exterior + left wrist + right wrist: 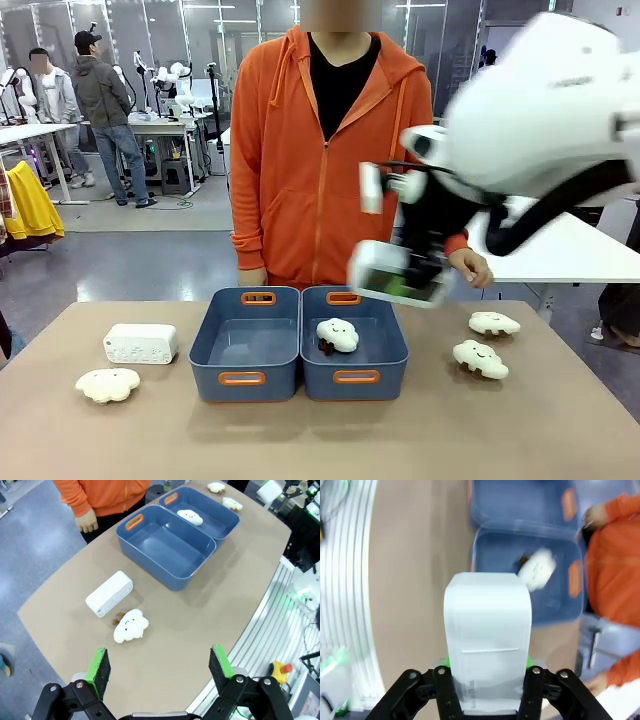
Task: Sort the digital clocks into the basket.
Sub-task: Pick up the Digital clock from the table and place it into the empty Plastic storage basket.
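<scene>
**Item:** digital clock with grey-green screen (385, 275)
**Location:** in the air, tilted, over the far right corner of the right blue bin (355, 380)
**Hold:** right fingers (446, 690) clenched on the clock's two sides, green pads flat against the white casing

**Item:** dotted-face digital clock (140, 343)
**Location:** flat on the table (320, 440), just left of the left blue bin (245, 378), not yet handled

**Item:** left fingers (100, 667)
**State:** spread wide, grasping nothing, high above the near left of the table

**Destination, judged:** the left blue bin. It is bare, while the right one holds a cloud toy (337, 334).

**Handling note for the step in hand:**
- Carry the clock leftward, high enough to clear the wall the two bins share.
- Stop over the middle of the left bin and level the casing.
- Lower it near the floor before letting go, since hard plastic dropped from height would likely bounce or land on edge.
- Mind the person's hand (470, 268), close behind the gripped clock
</scene>
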`<state>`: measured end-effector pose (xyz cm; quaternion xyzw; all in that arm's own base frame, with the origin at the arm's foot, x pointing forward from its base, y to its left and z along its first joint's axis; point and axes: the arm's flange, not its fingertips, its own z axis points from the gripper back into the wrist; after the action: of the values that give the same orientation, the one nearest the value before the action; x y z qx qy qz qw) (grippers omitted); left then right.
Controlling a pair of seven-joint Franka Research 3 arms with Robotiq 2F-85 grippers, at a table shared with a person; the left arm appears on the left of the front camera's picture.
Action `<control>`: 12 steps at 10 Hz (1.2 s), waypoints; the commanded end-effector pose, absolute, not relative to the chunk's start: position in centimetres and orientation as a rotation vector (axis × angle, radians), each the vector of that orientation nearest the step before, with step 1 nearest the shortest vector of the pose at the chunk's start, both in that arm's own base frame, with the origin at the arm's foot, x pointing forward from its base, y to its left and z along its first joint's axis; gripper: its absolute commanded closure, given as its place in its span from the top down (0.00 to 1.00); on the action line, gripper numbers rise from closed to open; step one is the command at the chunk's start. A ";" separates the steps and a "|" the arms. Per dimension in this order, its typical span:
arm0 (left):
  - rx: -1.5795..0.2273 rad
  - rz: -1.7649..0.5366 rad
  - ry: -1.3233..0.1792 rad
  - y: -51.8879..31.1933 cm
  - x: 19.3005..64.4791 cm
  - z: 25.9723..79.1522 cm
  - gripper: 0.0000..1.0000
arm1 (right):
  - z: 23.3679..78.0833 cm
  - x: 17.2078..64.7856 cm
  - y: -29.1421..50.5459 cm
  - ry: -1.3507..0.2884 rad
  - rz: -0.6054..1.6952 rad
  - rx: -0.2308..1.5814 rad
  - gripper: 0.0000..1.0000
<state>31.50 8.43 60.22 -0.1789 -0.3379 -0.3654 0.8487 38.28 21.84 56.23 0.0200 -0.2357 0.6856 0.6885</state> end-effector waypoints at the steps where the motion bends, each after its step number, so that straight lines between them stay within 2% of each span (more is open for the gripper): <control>1: -0.398 -0.792 -0.719 8.6 31.5 60.4 1.00 | 54.6 41.1 28.2 -0.583 1.501 0.003 0.00; 3: -0.398 -0.792 -0.719 8.6 31.5 60.4 1.00 | 52.8 40.8 36.1 -0.690 1.489 -0.001 0.00; 5: -0.398 -0.792 -0.719 8.6 31.5 60.4 1.00 | 50.3 41.3 41.1 -0.723 1.506 -0.051 0.00; 9: -0.398 -0.792 -0.719 8.6 31.5 60.4 1.00 | 44.2 45.1 45.7 -0.692 1.513 -0.083 0.00; 10: -0.398 -0.792 -0.719 8.6 31.5 60.4 1.00 | 42.6 46.3 45.9 -0.639 1.478 -0.017 0.00; 12: -0.398 -0.792 -0.719 8.6 31.5 60.4 1.00 | 40.0 47.9 46.3 -0.581 1.466 -0.020 0.00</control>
<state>31.48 8.45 60.22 -0.1789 -0.3378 -0.3654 0.8488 47.40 45.15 39.81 -0.0059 -0.2668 0.6709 0.6919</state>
